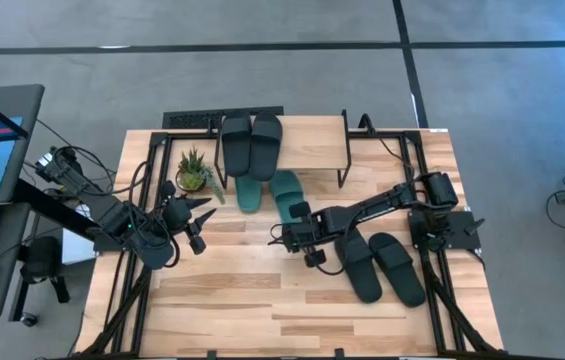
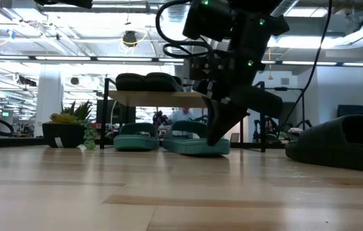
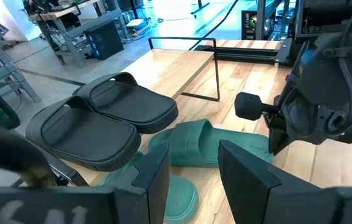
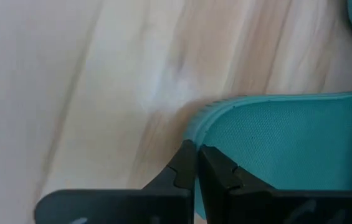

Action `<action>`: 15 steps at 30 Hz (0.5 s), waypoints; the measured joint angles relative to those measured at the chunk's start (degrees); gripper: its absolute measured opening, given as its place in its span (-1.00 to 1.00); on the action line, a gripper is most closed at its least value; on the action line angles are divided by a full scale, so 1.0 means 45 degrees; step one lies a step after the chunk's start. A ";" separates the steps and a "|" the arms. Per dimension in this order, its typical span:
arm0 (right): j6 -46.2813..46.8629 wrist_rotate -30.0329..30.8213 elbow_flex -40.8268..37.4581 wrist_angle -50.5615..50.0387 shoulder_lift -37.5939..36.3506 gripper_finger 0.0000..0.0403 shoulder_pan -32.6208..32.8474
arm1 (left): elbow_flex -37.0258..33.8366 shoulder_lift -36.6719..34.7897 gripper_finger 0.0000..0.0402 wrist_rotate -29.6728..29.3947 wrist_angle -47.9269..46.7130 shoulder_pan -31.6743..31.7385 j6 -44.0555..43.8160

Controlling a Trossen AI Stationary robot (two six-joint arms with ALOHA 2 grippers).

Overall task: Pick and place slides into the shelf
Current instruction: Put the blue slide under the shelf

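Note:
Two teal slides lie sole-down on the table at the shelf's front: one (image 1: pixel 249 192) partly under the board, the other (image 1: pixel 286 193) beside it. A black pair (image 1: pixel 251 143) rests on the shelf's light top board (image 1: pixel 312 140). Another black pair (image 1: pixel 377 267) lies on the table's right side. My right gripper (image 1: pixel 297 224) is shut at the heel end of the right-hand teal slide (image 4: pixel 288 143). My left gripper (image 1: pixel 205 212) is open, clear of everything, left of the teal slides near a plant. My right gripper comes down slanting from above with its fingers (image 4: pixel 188 168) shut together. Their tips stand at the heel rim (image 4: pixel 210 118) of the teal slide, which lies flat on the table (image 2: pixel 194 146). Whether the tips press on the rim or only hover, I cannot tell.
A small potted plant (image 1: pixel 194 170) stands left of the shelf, close to my left gripper. The shelf's thin black legs (image 1: pixel 347 165) frame the gap under the board. The near half of the table (image 1: pixel 262 300) is bare wood except at the right, where the black pair lies. A monitor stands beyond the left edge.

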 joint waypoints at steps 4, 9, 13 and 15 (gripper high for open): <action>-0.0273 0.0079 0.0000 -0.0132 0.0000 -1.00 -0.0155 | 0.0000 0.0001 -0.38 0.0000 -0.0002 0.0000 0.0000; -0.0678 0.0066 0.0000 -0.0081 0.0000 -1.00 -0.0574 | 0.0000 0.0000 -0.38 -0.0093 -0.0002 0.0000 0.0000; -0.1135 0.0077 0.0000 0.0038 -0.0001 -1.00 -0.0853 | 0.0000 0.0000 -0.38 -0.0097 -0.0002 0.0000 0.0000; -0.1358 0.0076 0.0000 0.0194 0.0000 -1.00 -0.0965 | 0.0000 0.0002 -0.38 -0.0100 -0.0002 0.0005 0.0000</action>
